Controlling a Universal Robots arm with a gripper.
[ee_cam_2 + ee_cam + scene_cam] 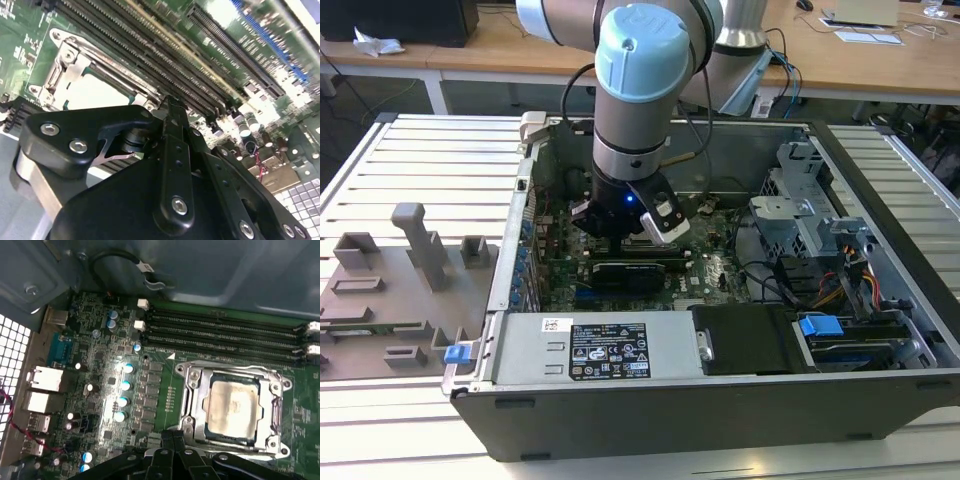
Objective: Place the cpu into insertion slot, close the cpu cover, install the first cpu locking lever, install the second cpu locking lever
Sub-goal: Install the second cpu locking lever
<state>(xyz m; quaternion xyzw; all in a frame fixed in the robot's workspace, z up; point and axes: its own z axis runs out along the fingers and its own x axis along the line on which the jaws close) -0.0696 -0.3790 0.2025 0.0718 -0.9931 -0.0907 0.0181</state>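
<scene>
Claw (172,447) fingers sit pressed together, holding nothing, just beside the socket's edge in the first wrist view. One cpu (234,408) lies seated in the single insertion slot (192,405), and one cpu cover (227,371) lies flat around it, the chip's pale top showing through its window. Four long black memory slots (225,332) run beside the socket on the green motherboard (100,365). In the exterior view the arm (635,120) reaches down into one open computer case (720,395) resting on a slatted metal table (430,150); wooden desks (880,60) stand behind.
</scene>
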